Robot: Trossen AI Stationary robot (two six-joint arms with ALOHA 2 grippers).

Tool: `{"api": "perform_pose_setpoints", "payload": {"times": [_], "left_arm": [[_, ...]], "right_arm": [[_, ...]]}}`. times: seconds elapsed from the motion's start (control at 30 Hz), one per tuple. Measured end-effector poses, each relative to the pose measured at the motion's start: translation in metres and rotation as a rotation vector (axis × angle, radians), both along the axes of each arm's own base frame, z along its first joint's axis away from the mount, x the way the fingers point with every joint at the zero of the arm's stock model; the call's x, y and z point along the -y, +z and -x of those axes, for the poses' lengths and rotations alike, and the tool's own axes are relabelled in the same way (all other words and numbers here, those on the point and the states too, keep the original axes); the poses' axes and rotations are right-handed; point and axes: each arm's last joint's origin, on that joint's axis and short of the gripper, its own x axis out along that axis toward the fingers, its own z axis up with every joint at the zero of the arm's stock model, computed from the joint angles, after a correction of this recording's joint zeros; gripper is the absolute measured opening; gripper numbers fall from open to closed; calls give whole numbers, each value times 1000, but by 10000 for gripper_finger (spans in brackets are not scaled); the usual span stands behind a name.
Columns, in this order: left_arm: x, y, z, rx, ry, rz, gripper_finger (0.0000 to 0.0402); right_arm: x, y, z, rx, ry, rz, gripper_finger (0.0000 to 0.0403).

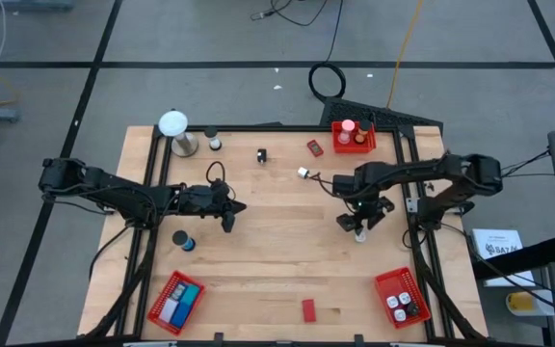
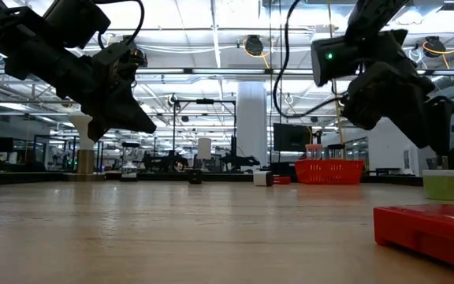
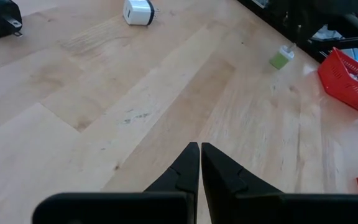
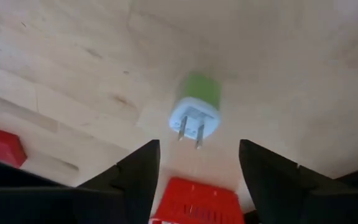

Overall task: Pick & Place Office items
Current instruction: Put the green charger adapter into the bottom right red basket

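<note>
The right claw (image 4: 199, 163) is hanging released directly over the green plug adapter (image 4: 196, 112), standing prongs-up on the desk (image 1: 277, 251) between its fingers.

A: What do the 2 arms look like?
B: Both are black, built from chunky jointed segments. Thin black cables loop along the left arm (image 1: 114, 191) and the right arm (image 1: 422, 173).

A: And the claws?
B: The left claw (image 3: 200, 152) has 2 matte black fingers, wedge-shaped and tapering to points, mounted on a flat black bar. The right claw (image 4: 199, 165) has the same black angular fingers (image 4: 135, 171), broad at the base.

A: Any markings?
B: A small green light glows on the boxy black housing of the right arm's wrist, seen in the low view.
</note>
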Motion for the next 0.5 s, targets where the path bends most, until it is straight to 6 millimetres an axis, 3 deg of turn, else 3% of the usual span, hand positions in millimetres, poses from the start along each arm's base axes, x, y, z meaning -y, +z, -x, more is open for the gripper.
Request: {"api": "perform_pose_setpoints", "payload": {"times": [0.13,0.23,0.33,0.5], "left_arm": [[0,0,0,-1,-4,-8,17],[0,0,0,-5,-16,-32,17],[0,0,0,-7,-24,-46,17],[-1,0,0,-13,-34,-80,17]], "right_arm": [[-6,15,6,75,52,128,220],[-18,27,8,179,130,313,205],[-34,38,7,303,191,476,172],[-59,45,2,460,289,590,89]]}}
